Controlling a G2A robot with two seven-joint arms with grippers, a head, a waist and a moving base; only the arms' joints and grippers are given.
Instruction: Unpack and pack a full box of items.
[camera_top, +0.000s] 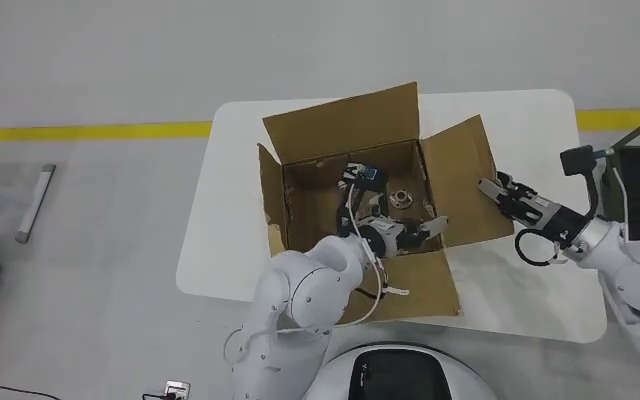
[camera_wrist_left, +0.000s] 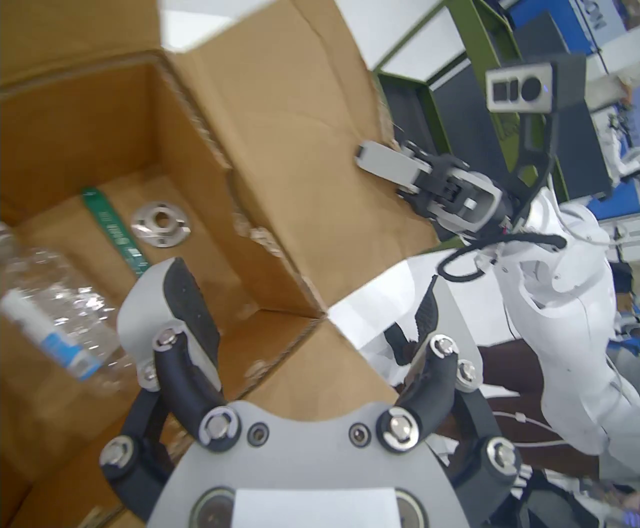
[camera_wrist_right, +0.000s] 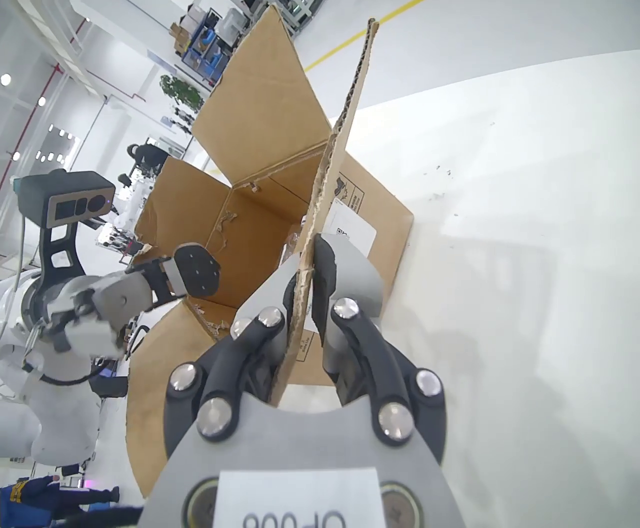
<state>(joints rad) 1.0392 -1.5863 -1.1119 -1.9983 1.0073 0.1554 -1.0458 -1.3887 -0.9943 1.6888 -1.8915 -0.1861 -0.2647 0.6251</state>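
Right fingers (camera_wrist_right: 352, 272) pinch flap (camera_top: 465, 185) edge, left fingers (camera_wrist_left: 145, 300) spread over the box (camera_wrist_left: 75, 125)

a brown cardboard box (camera_top: 345, 125) stands open on the white table (camera_top: 540, 130), all four flaps folded outward, with ragged, torn edges at its corners. its right flap (camera_top: 465, 185) is pinched at the outer edge by the right gripper (camera_wrist_right: 312, 272). on the box floor lies a round metal flange (camera_wrist_left: 161, 224) with a centre hole, flat, just beside a thin green strip (camera_wrist_left: 117, 227). a clear plastic bottle (camera_wrist_left: 55, 320) with a white and blue label lies on its side nearby.
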